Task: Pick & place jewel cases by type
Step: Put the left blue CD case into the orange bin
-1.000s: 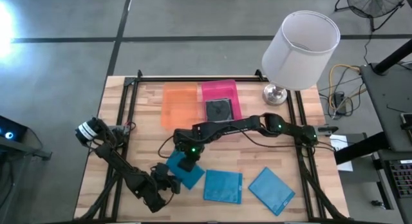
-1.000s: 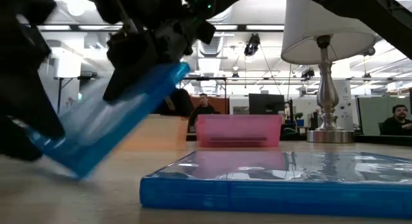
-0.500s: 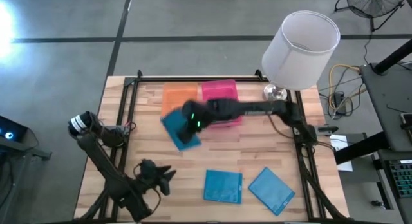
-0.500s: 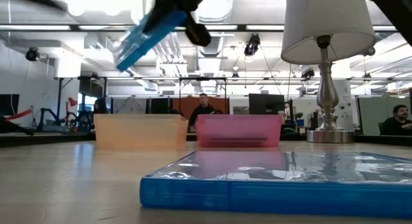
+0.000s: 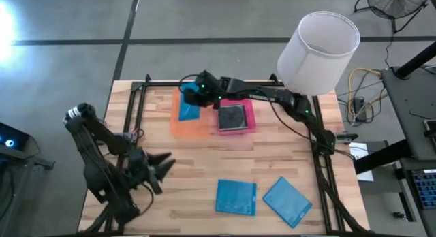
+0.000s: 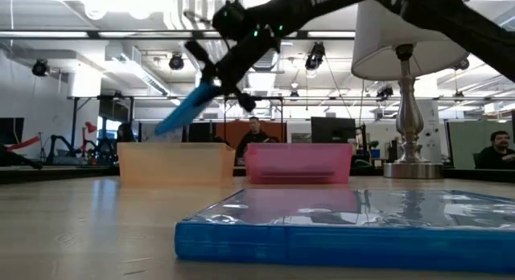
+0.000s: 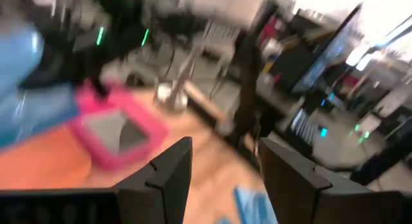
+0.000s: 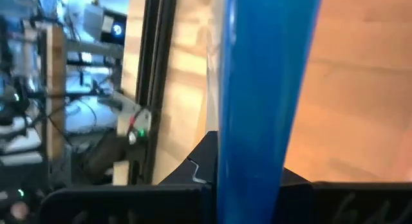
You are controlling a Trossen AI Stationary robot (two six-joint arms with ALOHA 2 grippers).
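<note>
My right gripper (image 5: pixel 199 89) reaches across to the far left, above the orange tray (image 5: pixel 178 121), and is shut on a bright blue jewel case (image 5: pixel 189 107). In the low view the blue case (image 6: pixel 183 113) slants down over the orange tray (image 6: pixel 171 163). A dark grey case (image 5: pixel 232 117) lies flat in the pink tray (image 5: pixel 249 94). Two more blue cases (image 5: pixel 236 197) (image 5: pixel 287 201) lie flat on the table near its near edge. My left gripper (image 5: pixel 162 167) hovers open at the table's left side, touching nothing. My right gripper pinches the blue jewel case between its two fingers at the upper edge (image 6: pixel 211 87), one finger (image 8: pixel 193 167) on each flat face. It comes from above and the right. The case is lifted clear and hangs tilted, its lower end (image 6: pixel 158 132) just above the orange tray's rim.
A table lamp with a white shade (image 5: pixel 318 43) stands at the far right corner. A black frame rail (image 5: pixel 204 82) runs along the table's far edge. The nearest blue case (image 6: pixel 346 224) fills the low view's foreground. People sit in the room behind.
My right gripper lifted the blue case off the table at the near left, where its lower end had rested, and swung it up and toward the far edge, over the orange tray, where it now hangs. My left arm drew back from the case, toward the left.
</note>
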